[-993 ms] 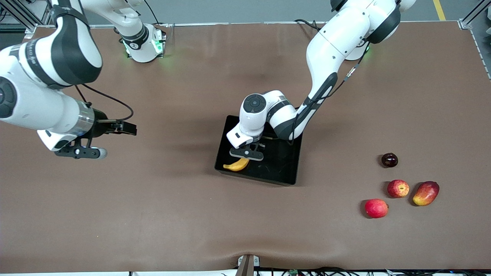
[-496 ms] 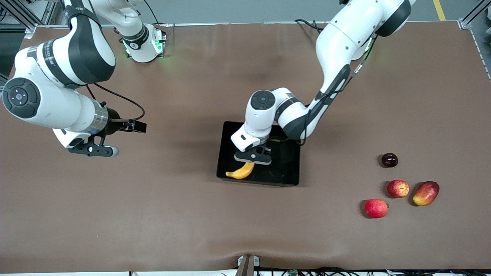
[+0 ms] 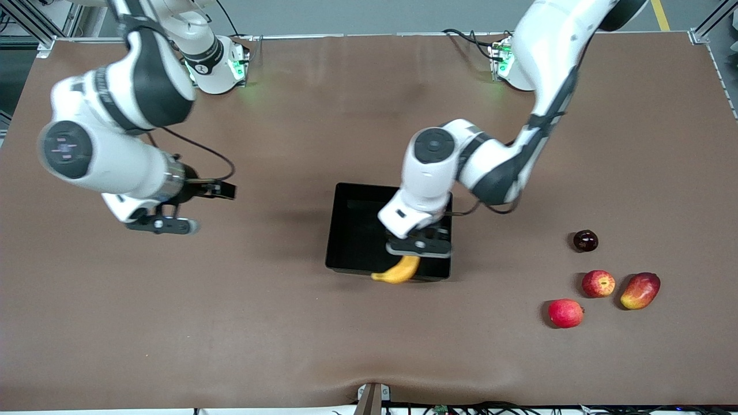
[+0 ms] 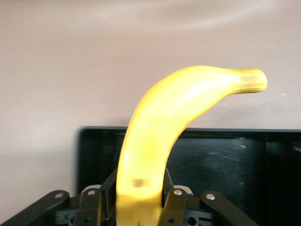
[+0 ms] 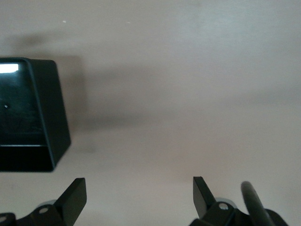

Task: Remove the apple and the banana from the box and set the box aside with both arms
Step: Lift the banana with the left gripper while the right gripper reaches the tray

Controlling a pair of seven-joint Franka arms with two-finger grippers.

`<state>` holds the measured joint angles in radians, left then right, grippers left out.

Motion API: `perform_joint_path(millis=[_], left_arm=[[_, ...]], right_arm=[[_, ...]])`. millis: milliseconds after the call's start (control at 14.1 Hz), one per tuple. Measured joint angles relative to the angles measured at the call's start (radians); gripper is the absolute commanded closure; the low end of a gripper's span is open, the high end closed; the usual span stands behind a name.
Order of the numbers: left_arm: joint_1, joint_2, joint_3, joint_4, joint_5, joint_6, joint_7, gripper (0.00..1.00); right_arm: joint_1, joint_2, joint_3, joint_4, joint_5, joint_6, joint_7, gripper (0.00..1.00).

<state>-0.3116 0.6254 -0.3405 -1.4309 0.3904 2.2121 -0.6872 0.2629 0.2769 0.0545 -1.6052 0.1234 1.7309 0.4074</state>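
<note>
I take the black box (image 3: 360, 230) as my landmark, sitting mid-table. My left gripper (image 3: 418, 249) hangs over the box's corner nearest the front camera, toward the left arm's end, jaws clenched on the banana (image 3: 398, 271). The banana is held by one end, and its free end juts out over the box's near wall and the brown table (image 3: 288, 323). In the left wrist view the banana (image 4: 164, 141) rises from between the fingers (image 4: 176, 202), curving over the box wall (image 4: 225, 155).

My right gripper (image 3: 158, 225) hovers over bare table well apart from the box, toward the right arm's end, jaws spread wide and holding nothing (its wrist view shows the fingertips (image 5: 75, 195) apart, with a corner of the box (image 5: 44, 113) in sight).

The streaked apple (image 3: 598, 283) lies well away from the box, toward the left arm's end. Near it are a mango (image 3: 640, 290), a plain red fruit (image 3: 565, 313) and a dark round fruit (image 3: 585, 240), farther from the camera than the apple.
</note>
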Motion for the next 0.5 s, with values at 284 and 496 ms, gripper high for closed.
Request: perform_joint_path(millis=[284, 496], left_arm=[[0.123, -0.032, 0.001, -0.007, -0.033, -0.03, 0.192, 1.0], [0.2, -0.034, 0.002, -0.033, -0.035, -0.079, 0.254, 1.0]], right_arm=[[0.151, 0.115, 0.003, -0.047, 0.001, 0.294, 0.109, 0.0], [0.216, 0.237, 0.002, -0.047, 0.001, 0.476, 0.153, 0.13]])
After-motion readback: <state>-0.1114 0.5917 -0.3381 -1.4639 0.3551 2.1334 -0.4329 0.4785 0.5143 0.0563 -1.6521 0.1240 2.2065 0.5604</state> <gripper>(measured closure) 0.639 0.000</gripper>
